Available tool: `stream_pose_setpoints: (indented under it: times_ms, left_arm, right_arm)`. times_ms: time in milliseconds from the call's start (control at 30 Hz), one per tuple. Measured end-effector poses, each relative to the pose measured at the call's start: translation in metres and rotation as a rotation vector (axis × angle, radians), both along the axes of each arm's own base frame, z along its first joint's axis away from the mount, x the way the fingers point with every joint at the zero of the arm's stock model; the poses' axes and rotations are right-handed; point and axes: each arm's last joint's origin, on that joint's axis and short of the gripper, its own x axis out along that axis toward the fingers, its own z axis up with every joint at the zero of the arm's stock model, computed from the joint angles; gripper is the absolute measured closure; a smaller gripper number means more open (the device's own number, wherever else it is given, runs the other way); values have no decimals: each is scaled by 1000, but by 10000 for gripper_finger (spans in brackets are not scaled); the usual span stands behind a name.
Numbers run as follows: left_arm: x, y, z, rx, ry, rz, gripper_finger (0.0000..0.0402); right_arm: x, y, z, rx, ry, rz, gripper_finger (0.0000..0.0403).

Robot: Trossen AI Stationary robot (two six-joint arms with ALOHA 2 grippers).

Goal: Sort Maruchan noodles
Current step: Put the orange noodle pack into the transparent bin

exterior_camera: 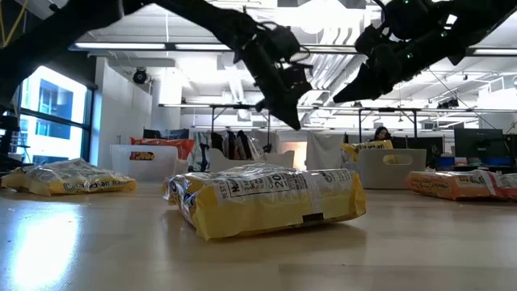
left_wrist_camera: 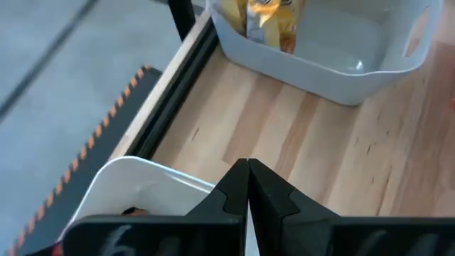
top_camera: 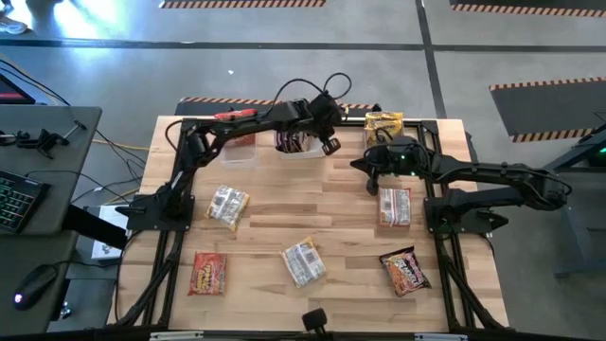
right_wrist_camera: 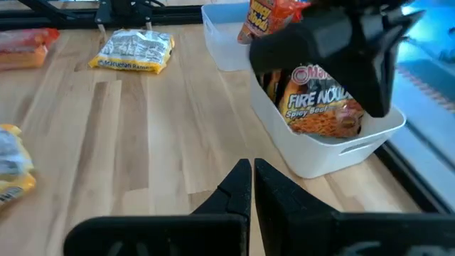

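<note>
Seen from above: wooden table [top_camera: 331,213] with three clear tubs along the far edge, left tub [top_camera: 239,152], middle tub [top_camera: 298,144] and right tub [top_camera: 383,126], each already holding packets. Five packets loose on the wood: yellow ones at left [top_camera: 228,206] and near centre [top_camera: 303,261], a pale-and-red one at right [top_camera: 395,206], red-orange ones at front left [top_camera: 208,273] and front right [top_camera: 405,270]. Left arm stretched across the far edge, elbow bent, wrist tipped down; left gripper [top_camera: 329,145] beside the middle tub, fingers pressed together, holding nothing. Right arm reaching in from the right side, forearm level, wrist dipped; right gripper [top_camera: 372,185] also pressed together and empty, raised off the wood. Key relation: pale-and-red packet lying just beside the right gripper, toward the right edge and slightly nearer the front, long axis running front to back; right arm clearly nearer than left. Likely next: spreading fingers, then dropping across the packet's short width.
</note>
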Motion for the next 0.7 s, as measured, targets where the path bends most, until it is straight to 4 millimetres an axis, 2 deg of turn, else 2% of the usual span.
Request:
stream_pose_setpoints:
  times_ms: [100,200,367,500,700]
  left_arm:
    - [-3,-19,-3,69,-50,4,401]
    - [-15,-42,-6,103,-169,-12,401]
    - [-56,-76,-20,81,-329,2,401]
    - [-90,-107,-20,51,-435,-10,401]
    - [-132,-151,-26,-10,-457,-47,401]
  right_arm:
    - [-1,-1,-6,-61,-60,-2,403]
    - [-4,-3,-11,-99,-121,10,403]
    - [-6,-6,-11,-93,-146,31,403]
    - [-6,-6,-10,-93,-154,35,403]
    - [-6,-6,-10,-90,-157,36,403]
